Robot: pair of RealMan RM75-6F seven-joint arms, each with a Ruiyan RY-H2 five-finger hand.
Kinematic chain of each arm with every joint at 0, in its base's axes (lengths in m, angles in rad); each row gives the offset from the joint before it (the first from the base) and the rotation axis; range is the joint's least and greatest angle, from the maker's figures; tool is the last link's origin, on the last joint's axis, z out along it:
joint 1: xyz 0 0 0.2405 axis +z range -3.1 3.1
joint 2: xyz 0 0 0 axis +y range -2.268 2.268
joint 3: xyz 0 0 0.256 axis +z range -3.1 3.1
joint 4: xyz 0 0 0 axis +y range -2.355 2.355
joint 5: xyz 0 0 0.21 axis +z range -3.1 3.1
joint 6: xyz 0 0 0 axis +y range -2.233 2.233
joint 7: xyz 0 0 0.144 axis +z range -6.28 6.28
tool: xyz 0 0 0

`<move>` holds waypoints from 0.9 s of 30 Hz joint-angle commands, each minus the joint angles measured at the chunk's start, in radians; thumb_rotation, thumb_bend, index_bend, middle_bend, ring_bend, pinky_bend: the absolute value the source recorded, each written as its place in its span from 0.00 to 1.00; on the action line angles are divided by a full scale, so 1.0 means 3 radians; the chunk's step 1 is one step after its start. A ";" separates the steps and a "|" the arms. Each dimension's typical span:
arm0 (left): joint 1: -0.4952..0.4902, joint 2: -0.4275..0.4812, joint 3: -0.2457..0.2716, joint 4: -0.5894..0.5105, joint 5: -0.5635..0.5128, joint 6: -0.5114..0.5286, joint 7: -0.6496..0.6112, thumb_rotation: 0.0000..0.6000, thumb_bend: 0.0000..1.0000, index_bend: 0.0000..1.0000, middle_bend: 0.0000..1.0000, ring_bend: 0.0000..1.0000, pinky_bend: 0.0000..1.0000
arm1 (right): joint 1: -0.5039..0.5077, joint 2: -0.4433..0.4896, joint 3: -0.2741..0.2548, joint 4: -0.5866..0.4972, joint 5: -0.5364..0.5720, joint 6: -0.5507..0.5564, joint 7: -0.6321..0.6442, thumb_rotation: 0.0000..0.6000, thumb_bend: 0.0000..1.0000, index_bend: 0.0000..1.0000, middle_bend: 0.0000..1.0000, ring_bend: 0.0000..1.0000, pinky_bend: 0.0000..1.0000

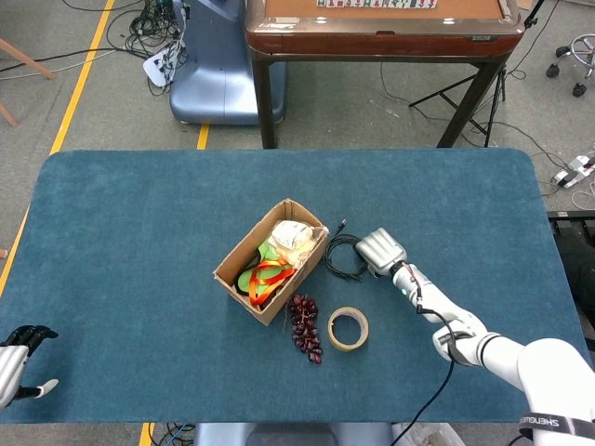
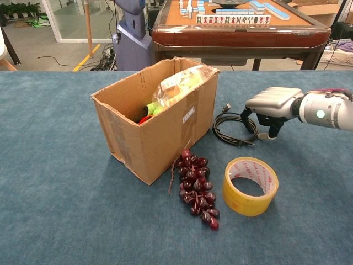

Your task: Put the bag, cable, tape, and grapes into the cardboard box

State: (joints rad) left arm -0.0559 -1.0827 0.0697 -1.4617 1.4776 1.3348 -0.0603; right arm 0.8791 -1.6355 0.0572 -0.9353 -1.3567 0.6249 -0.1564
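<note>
Tape [image 2: 251,185]: yellow roll, lying flat, right of the grapes.
Grapes [image 2: 197,187]: dark red bunch, on the blue table [image 2: 66,210], by the middle of the box's right side.
Cardboard box [image 2: 154,118]: open, mid-table; small white label on its side, writing too small to read.
Bag [image 2: 182,83]: clear, leaning out of the box's far end.
Cable [image 2: 234,128]: black coil, just right of the box.
Right hand [image 2: 270,107]: palm down at the coil's right edge, fingers [image 2: 246,117] curled downward onto the cable; whether they pinch it cannot be told.
Left hand [image 1: 17,360]: front left corner of the table, dark fingers apart, holding nothing.
"SHENGEN"-like lettering on the right arm, only partly legible.
</note>
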 commanded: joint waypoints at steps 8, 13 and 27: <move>0.0000 -0.0005 0.0001 0.0017 0.0016 -0.0001 0.0007 1.00 0.10 0.29 0.24 0.15 0.40 | -0.0019 0.0006 0.0028 -0.0033 -0.0033 0.0122 0.0039 1.00 0.41 0.61 1.00 1.00 1.00; 0.0002 -0.0007 -0.0001 0.0017 0.0016 0.0001 0.0010 1.00 0.10 0.29 0.24 0.16 0.40 | -0.0025 0.0034 0.0044 -0.0071 -0.0064 0.0186 0.0092 1.00 0.43 0.65 1.00 1.00 1.00; 0.0002 -0.0012 -0.0005 0.0029 0.0013 -0.0010 0.0006 1.00 0.10 0.29 0.24 0.16 0.40 | -0.0106 0.0466 0.0235 -0.0719 -0.0033 0.0643 -0.0155 1.00 0.44 0.67 1.00 1.00 1.00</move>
State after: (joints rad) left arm -0.0554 -1.0862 0.0682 -1.4528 1.4815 1.3319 -0.0582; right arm 0.8556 -1.5273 0.1120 -1.1092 -1.3750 0.7898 -0.1737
